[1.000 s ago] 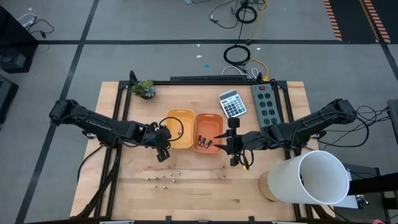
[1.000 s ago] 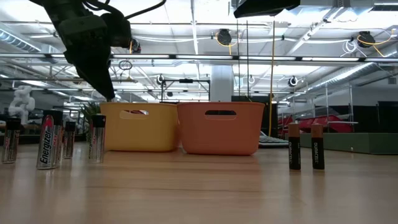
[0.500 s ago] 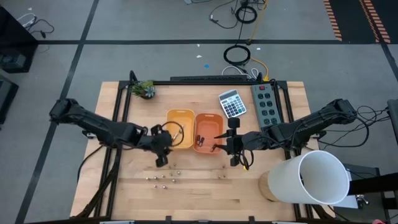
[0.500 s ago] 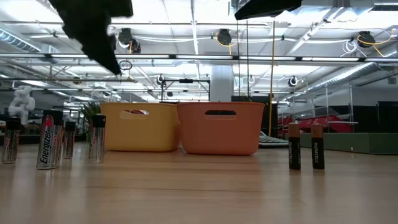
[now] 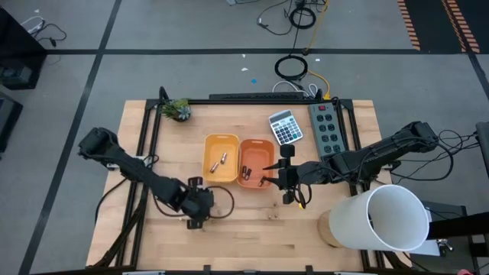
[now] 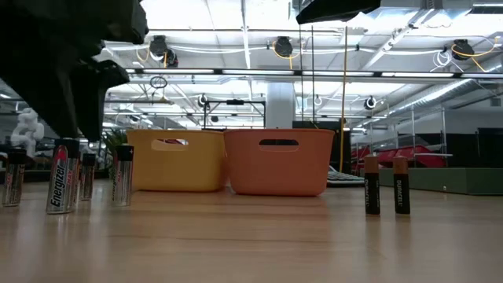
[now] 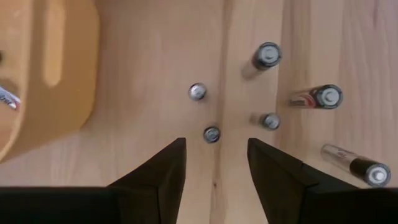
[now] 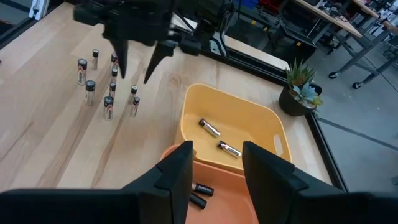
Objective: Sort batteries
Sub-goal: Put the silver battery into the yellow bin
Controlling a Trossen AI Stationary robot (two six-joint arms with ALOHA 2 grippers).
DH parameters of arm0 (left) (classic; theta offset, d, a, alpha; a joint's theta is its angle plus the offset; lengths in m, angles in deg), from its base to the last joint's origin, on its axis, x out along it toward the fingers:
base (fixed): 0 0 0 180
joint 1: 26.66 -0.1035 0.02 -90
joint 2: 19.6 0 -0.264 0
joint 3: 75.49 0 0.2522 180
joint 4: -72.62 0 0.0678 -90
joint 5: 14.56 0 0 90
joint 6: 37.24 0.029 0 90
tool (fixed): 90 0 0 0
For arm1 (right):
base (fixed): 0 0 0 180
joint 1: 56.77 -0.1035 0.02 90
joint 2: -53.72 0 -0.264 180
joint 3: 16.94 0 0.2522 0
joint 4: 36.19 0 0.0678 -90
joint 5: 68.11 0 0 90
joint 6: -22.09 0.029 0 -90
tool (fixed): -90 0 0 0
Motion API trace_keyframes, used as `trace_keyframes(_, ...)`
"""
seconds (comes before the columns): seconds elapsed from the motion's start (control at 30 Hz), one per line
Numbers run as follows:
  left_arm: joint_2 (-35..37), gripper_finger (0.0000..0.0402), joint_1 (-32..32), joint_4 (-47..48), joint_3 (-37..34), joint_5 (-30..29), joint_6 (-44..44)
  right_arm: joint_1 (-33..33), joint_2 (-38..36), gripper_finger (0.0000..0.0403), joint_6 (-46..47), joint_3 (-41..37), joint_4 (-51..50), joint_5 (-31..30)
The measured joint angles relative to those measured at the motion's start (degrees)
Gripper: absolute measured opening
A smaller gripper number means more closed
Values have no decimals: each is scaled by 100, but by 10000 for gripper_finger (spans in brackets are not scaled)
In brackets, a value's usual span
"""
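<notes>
left gripper [image 7: 214,163] apart and empty, above upright batteries [image 7: 211,134] beside the yellow tray [image 7: 56,81]

In the high view the left arm [image 5: 172,195] covers the standing batteries [image 7: 211,134]; the white tube [image 5: 386,219] hides the table's [image 5: 252,237] four o'clock corner.

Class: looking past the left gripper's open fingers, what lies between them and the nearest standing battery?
In the left wrist view, only bare wood separates the left gripper from the nearest standing battery.
</notes>
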Motion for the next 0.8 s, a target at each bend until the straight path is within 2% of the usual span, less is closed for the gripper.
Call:
trace_keyframes(0.23, -322, 183, -3, 44, 97, 49, 125, -2, 0, 130, -2, 0, -4, 0)
trace_keyframes(0.8, -335, 183, -193, -195, -159, 121, 130, -2, 0, 130, -8, 0, -13, 0)
